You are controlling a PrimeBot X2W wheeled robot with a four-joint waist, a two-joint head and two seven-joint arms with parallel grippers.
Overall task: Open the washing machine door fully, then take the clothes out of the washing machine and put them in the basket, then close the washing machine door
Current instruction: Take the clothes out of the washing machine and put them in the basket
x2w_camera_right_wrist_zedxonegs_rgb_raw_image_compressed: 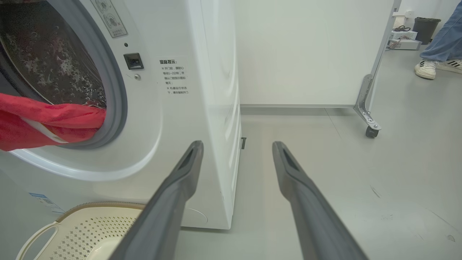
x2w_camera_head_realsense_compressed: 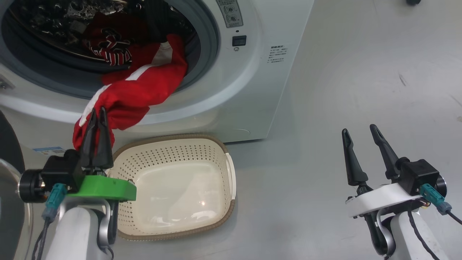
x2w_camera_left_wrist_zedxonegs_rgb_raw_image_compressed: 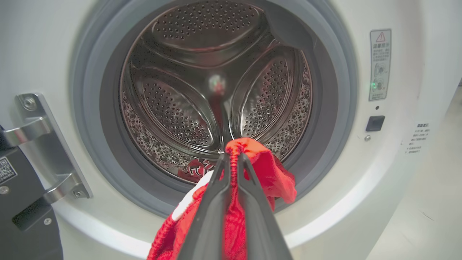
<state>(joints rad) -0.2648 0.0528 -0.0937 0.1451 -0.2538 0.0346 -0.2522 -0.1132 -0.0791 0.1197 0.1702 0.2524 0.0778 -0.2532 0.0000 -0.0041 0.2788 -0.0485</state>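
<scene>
Currently the washing machine (x2w_camera_head_realsense_compressed: 252, 90) drum is holding a lettered jersey (x2w_camera_head_realsense_compressed: 112, 50); a red garment (x2w_camera_head_realsense_compressed: 144, 90) is trailing out over the seal, hanging near the basket (x2w_camera_head_realsense_compressed: 180, 150) on the floor. Left gripper (x2w_camera_head_realsense_compressed: 98, 110) is clamping its lower end; right gripper (x2w_camera_head_realsense_compressed: 358, 129) is hovering with fingers spread, well right of the basket.

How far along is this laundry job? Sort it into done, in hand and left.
Done: the washing machine door stands open. In hand: the left gripper is shut on a red garment hanging half out of the drum. Left: the basket is empty, a lettered jersey lies in the drum, and the door needs closing. The right gripper is open.
</scene>
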